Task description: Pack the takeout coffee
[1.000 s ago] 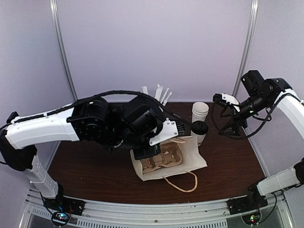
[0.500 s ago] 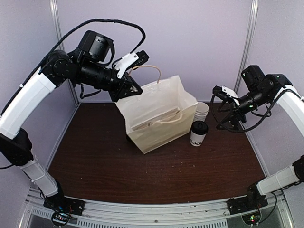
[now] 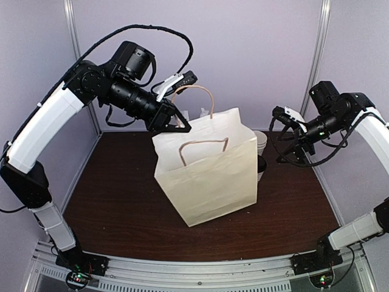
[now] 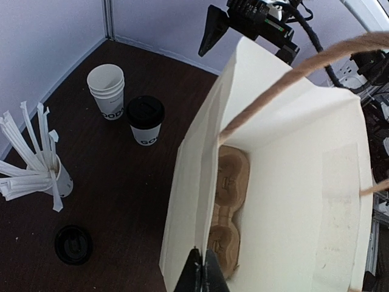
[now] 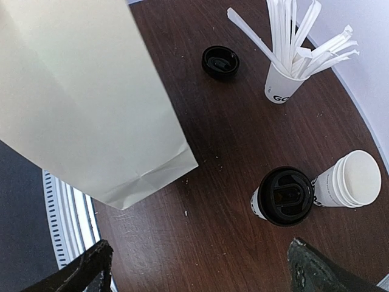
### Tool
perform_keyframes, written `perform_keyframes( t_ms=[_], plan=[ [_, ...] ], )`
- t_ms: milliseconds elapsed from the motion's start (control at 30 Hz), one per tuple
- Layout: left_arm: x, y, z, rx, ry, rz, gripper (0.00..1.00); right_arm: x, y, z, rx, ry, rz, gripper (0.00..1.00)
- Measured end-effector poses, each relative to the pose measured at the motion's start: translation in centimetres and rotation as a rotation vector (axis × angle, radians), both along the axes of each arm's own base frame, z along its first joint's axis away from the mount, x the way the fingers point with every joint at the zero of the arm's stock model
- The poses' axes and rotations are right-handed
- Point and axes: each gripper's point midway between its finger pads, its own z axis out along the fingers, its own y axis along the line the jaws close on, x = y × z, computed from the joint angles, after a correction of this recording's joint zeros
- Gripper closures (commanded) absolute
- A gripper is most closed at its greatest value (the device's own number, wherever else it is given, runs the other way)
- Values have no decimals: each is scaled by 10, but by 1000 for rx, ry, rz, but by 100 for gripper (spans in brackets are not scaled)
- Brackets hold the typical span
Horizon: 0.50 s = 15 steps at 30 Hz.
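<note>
The takeout coffee (image 4: pixel 145 120), a white cup with a black lid, stands on the table; the right wrist view (image 5: pixel 284 196) shows it from above. In the top view it (image 3: pixel 261 165) is mostly hidden behind the cream paper bag (image 3: pixel 209 170). My left gripper (image 3: pixel 180 125) is shut on the bag's top rim (image 4: pixel 203 271) and holds the bag upright and open. A brown cardboard cup carrier (image 4: pixel 230 207) lies in the bag's bottom. My right gripper (image 3: pixel 281 137) is open and empty, above and beside the coffee (image 5: pixel 200 271).
A stack of lidless white cups (image 4: pixel 108 90) stands right behind the coffee. A white cup full of straws (image 5: pixel 285 79) and a loose black lid (image 5: pixel 220 62) sit at the back of the table. Walls and metal posts enclose the table.
My left gripper has risen to the upper left with the bag's rim, pulling the bag from lying flat to upright. The bag now hides most of the coffee from above. The right arm has barely moved.
</note>
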Motion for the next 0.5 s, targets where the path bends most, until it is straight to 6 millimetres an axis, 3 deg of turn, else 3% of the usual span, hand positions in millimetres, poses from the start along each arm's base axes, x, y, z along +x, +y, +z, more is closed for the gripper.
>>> perform_keyframes(
  t_ms=[333, 500],
  plan=[
    [-1, 3, -1, -29, 104, -7, 100, 0, 1, 0, 5, 5, 1, 0],
    [8, 1, -10, -36, 189, 11, 100, 0, 2, 1, 12, 10, 6, 0]
  ],
)
